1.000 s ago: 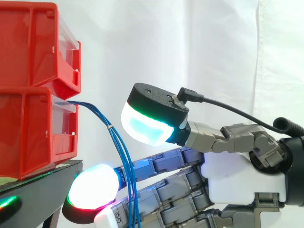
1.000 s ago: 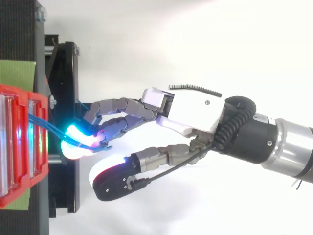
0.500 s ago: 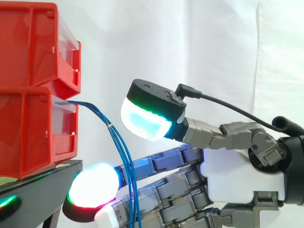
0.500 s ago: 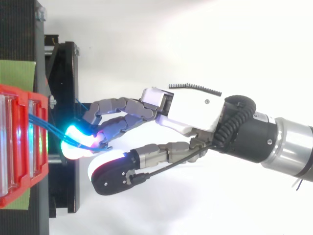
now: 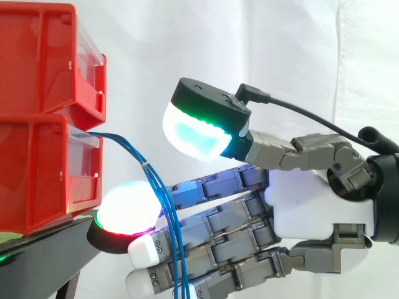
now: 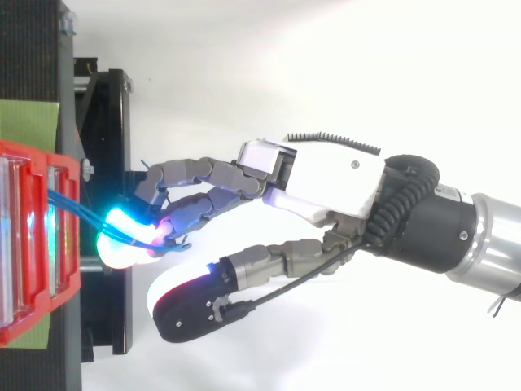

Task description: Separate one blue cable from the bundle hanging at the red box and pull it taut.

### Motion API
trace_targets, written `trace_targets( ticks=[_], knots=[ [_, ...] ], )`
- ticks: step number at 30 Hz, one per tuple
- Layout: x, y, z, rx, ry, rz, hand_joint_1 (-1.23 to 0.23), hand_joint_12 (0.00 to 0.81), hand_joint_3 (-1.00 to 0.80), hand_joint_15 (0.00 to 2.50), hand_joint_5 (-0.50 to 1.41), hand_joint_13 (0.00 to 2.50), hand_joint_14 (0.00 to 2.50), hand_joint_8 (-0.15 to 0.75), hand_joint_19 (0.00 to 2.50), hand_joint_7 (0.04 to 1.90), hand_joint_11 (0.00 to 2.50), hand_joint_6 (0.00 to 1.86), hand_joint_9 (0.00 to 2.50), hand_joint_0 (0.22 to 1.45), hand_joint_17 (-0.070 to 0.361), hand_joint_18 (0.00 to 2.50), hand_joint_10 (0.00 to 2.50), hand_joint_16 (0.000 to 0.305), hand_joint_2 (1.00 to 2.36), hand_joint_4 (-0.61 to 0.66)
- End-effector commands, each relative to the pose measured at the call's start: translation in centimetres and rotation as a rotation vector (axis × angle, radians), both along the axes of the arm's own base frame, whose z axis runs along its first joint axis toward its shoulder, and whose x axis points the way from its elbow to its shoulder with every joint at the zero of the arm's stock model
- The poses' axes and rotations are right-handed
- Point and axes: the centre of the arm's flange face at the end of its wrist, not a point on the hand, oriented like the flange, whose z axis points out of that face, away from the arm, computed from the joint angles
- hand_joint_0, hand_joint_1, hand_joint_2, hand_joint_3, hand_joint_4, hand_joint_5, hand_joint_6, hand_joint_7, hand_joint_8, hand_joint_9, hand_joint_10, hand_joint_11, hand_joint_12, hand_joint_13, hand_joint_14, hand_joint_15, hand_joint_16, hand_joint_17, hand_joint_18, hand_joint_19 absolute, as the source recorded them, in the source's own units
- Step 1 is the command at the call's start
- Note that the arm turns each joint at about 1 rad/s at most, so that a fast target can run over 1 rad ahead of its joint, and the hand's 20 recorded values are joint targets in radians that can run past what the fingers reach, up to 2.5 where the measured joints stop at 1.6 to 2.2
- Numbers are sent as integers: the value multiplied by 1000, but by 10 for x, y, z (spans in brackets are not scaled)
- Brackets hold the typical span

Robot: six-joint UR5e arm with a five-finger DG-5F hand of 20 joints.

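Two red boxes sit one on top of the other at the left, on a black bench (image 5: 47,249). The lower red box (image 5: 37,180) has a clear drawer. A bunch of thin blue cables (image 5: 164,205) comes out of that drawer. The cables bend over and hang down just beside the edge of the bench. A small pale band (image 5: 144,166) holds them together near the top.

The hand (image 5: 318,205) reaches in from the right, in front of the white curtain (image 5: 280,50). Its fingers (image 5: 218,221) are stretched out almost straight toward the box and are not closed on anything. The thumb (image 5: 199,128) is held up high, well apart from them, and its pad glows white, blue and green. One fingertip (image 5: 126,208) glows white with a red and green rim, and it is next to the edge of the bench.

The blue cables hang down across the fingers and touch them. All the cables hang in one bunch.

From the top, the cables (image 6: 81,210) run from the red box (image 6: 37,244) to the glowing fingertips (image 6: 122,236). A green mat (image 6: 28,122) lies under the box.
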Motion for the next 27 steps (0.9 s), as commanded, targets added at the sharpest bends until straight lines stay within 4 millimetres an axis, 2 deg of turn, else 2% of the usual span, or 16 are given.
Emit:
trace_targets(
  ticks=[1,10,16,27],
  knots=[
    [0,0,0,0,1,2,-681,304,-500,244,-143,629,10,263,465,1049,367,503,762,606,90,586,14,40,1000,257],
    [-1,0,13,5,-17,-3,-664,302,-372,250,-123,642,10,267,471,1297,393,500,772,639,89,594,15,40,1012,155],
    [-2,-1,17,4,-14,-3,-577,306,-456,255,-115,665,10,278,480,1288,421,519,813,606,89,609,14,40,1004,166],
    [-2,-2,17,4,-14,-7,-510,308,-410,263,-113,693,10,281,490,1224,421,582,859,633,89,631,14,39,1009,168]
  ],
)
